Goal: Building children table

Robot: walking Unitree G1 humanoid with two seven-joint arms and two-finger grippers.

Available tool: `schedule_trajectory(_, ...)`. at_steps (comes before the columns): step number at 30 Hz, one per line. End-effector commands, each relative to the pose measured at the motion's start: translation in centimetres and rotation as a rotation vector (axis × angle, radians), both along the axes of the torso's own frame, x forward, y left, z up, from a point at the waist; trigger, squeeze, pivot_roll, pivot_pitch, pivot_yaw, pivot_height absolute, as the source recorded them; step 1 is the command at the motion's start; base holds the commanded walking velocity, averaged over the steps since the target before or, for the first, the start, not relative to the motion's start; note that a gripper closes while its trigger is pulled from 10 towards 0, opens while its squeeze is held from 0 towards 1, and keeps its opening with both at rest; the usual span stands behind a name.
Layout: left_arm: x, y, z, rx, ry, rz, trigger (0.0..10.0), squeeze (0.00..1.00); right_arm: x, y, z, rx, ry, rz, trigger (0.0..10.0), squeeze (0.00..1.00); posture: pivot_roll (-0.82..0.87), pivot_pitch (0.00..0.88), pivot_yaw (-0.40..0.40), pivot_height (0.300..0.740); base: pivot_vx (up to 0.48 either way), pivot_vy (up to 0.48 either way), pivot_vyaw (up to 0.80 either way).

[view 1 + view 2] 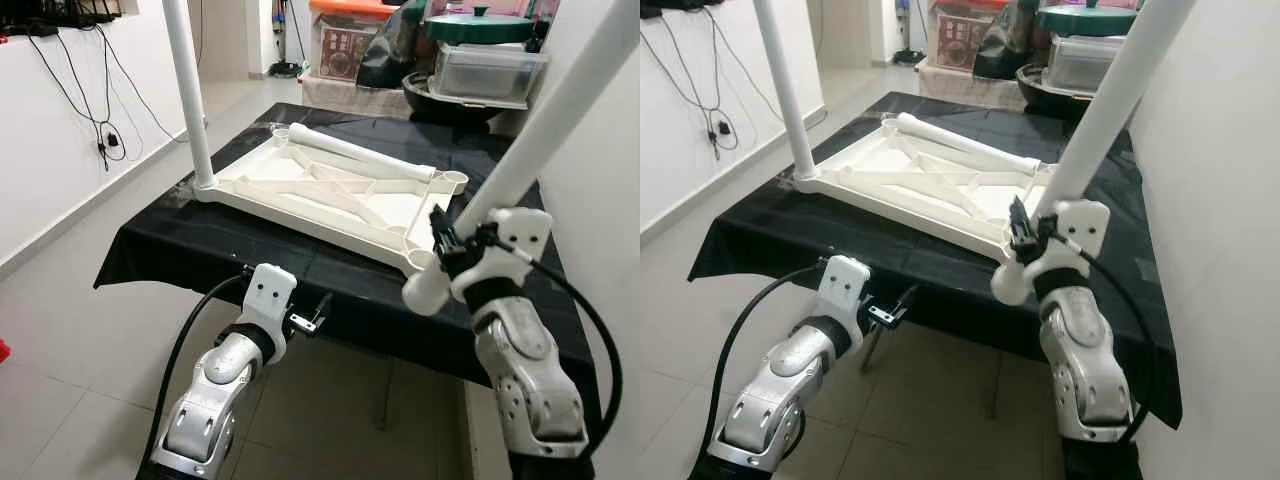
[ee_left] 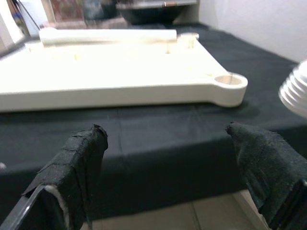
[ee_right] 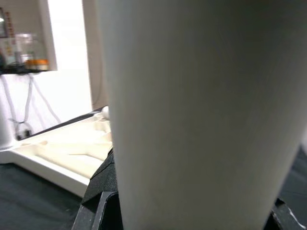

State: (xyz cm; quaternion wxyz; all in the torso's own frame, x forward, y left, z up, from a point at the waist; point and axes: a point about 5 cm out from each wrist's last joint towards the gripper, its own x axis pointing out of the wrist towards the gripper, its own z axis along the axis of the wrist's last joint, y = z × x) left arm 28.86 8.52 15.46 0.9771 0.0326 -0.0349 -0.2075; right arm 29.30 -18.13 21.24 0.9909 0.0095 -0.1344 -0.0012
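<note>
smooth white plastic tabletop [image 1: 330, 195] laid upside down on black cloth [image 1: 200, 235], round leg [image 1: 530, 140] pinched by right gripper [image 1: 445, 250], left gripper [image 2: 168, 158] spread wide

A table covered with a black cloth [image 1: 200, 245] stands on a pale tiled floor [image 1: 70, 330]. On the cloth lies a white table top [image 1: 330, 195], upside down, with its ribs facing up. One white leg [image 1: 188, 90] stands upright in its corner at 9 o'clock. Another loose leg [image 1: 360, 152] lies flat along the side at 12 o'clock.
</note>
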Motion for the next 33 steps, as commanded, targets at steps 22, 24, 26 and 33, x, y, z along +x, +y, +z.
schedule_trajectory(22,0.13,-0.73,0.43,-0.019,-0.019,0.009,10.0,0.00,0.11,0.25,0.05,-0.025,-0.057,-0.018,10.0,0.00,0.12,0.000,-0.089,0.740,0.314,0.000,0.00)
schedule_trajectory(24,0.13,-0.73,0.43,-0.019,-0.019,0.009,10.0,0.00,0.11,0.25,0.05,-0.025,-0.057,-0.018,10.0,0.00,0.12,0.000,-0.089,0.740,0.315,0.000,0.00)
schedule_trajectory(26,0.18,-0.69,0.44,-0.020,-0.019,0.012,10.0,0.00,0.14,0.29,0.05,-0.024,-0.058,-0.017,10.0,0.00,0.12,0.000,-0.088,0.740,0.311,0.000,0.00)
schedule_trajectory(33,0.40,-0.56,0.32,-0.025,-0.008,0.032,10.0,0.00,0.36,0.15,0.22,-0.013,-0.068,-0.018,10.0,0.00,0.12,0.000,-0.091,0.740,0.137,0.000,0.00)
